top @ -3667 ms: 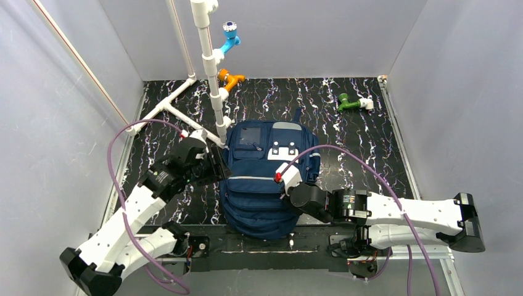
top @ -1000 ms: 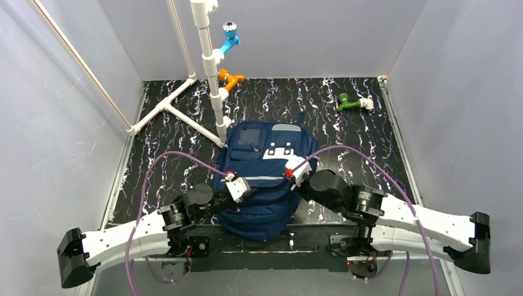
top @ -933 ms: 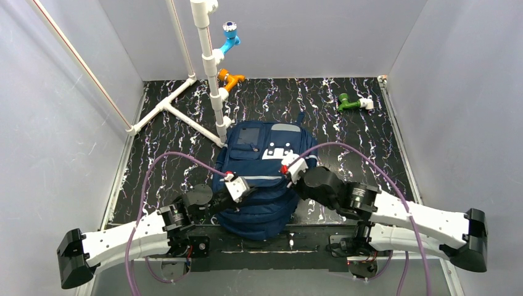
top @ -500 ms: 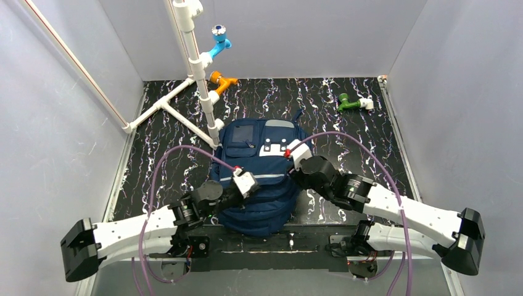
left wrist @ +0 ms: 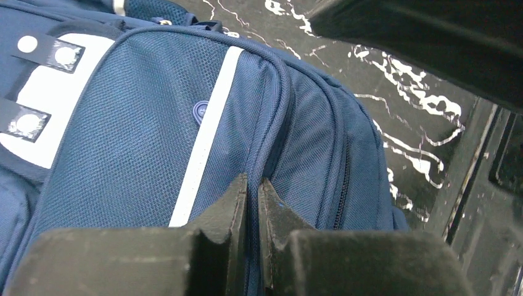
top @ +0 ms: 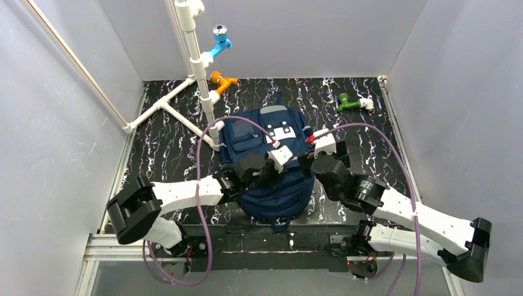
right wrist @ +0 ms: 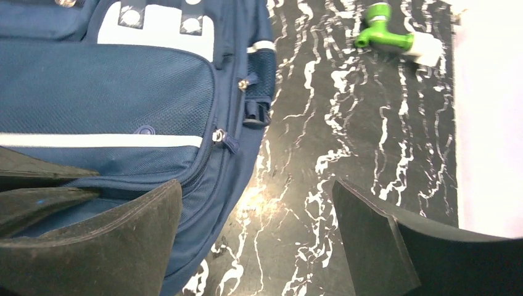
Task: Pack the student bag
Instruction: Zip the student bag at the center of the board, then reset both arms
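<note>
The student bag [top: 250, 139] is a navy backpack with a white dotted patch, lying flat on the black marbled table. My left gripper [top: 296, 165] reaches across it from the left. In the left wrist view that gripper [left wrist: 253, 180] is shut on a ridge of the bag's fabric [left wrist: 123, 123] beside the grey stripe. My right gripper [top: 314, 159] hovers at the bag's right edge. In its own view it [right wrist: 256, 185] stands wide open, its span over the bag's right edge [right wrist: 92, 92] and the bare table. Nothing is held between its fingers.
A white pipe frame [top: 200, 68] rises at the back left, touching the bag's left corner, with a blue fitting [top: 219, 42] and an orange fitting [top: 222, 79] on it. A green fitting [top: 351, 102] [right wrist: 385, 42] lies at the back right. Grey walls enclose the table.
The bag has slid away from the near edge and to the right, my left gripper still shut on it. My right gripper has opened and let go. The pipe frame shifted left.
</note>
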Robot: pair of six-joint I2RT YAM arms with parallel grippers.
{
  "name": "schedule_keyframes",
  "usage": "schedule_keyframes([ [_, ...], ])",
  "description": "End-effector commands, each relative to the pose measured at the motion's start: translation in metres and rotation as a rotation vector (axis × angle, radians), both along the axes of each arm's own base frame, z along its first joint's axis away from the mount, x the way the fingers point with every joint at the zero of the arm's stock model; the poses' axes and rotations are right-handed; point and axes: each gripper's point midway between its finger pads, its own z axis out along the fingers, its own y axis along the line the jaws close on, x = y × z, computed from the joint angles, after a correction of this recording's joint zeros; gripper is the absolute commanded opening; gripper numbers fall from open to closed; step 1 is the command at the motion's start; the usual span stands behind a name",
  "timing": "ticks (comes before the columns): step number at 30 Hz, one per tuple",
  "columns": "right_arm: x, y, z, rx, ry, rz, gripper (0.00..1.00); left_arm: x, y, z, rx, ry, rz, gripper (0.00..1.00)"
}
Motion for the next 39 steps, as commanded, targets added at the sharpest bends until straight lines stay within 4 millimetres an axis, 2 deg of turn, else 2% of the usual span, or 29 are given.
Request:
schedule_keyframes([
  [1,0.015,-0.020,0.051,0.134,-0.137,-0.216,0.98,0.040,-0.004,0.018,-0.094,0.069,0.107,0.00],
  [2,0.017,-0.027,0.058,0.138,-0.163,-0.263,0.98,0.043,-0.006,0.023,-0.114,0.083,0.110,0.03],
  [4,0.019,-0.036,0.069,0.140,-0.204,-0.319,0.98,0.042,-0.012,0.037,-0.151,0.103,0.092,0.38],
  [5,0.020,-0.039,0.077,0.138,-0.225,-0.330,0.98,0.042,-0.014,0.045,-0.162,0.117,0.093,0.50],
  [6,0.020,-0.040,0.083,0.136,-0.239,-0.332,0.98,0.038,-0.015,0.049,-0.156,0.137,0.077,0.54],
  [9,0.021,-0.039,0.101,0.143,-0.258,-0.305,0.98,0.029,-0.019,0.081,-0.187,0.151,0.031,0.62],
  [12,0.021,-0.038,0.114,0.181,-0.277,-0.301,0.98,0.022,-0.012,0.116,-0.239,0.143,0.032,0.82],
  [13,0.021,-0.039,0.117,0.196,-0.282,-0.306,0.98,0.019,-0.008,0.129,-0.257,0.133,0.029,0.85],
  [15,0.020,-0.040,0.125,0.211,-0.290,-0.307,0.98,0.012,0.002,0.153,-0.289,0.113,0.030,0.98],
  [19,0.020,-0.042,0.156,0.222,-0.321,-0.289,0.98,0.005,0.043,0.196,-0.332,0.051,0.122,0.98],
  [24,0.020,-0.050,0.195,0.216,-0.375,-0.310,0.98,-0.004,0.115,0.244,-0.358,-0.042,0.309,0.98],
  [26,0.019,-0.052,0.205,0.224,-0.399,-0.302,0.98,-0.014,0.146,0.268,-0.410,-0.097,0.353,0.98],
  [29,0.018,-0.055,0.219,0.236,-0.427,-0.290,0.98,-0.030,0.183,0.292,-0.493,-0.167,0.393,0.98],
  [34,0.015,-0.063,0.230,0.255,-0.439,-0.311,0.98,-0.053,0.221,0.317,-0.582,-0.243,0.402,0.98],
  [39,0.009,-0.074,0.233,0.280,-0.441,-0.323,0.98,-0.063,0.240,0.324,-0.606,-0.275,0.415,0.98],
])
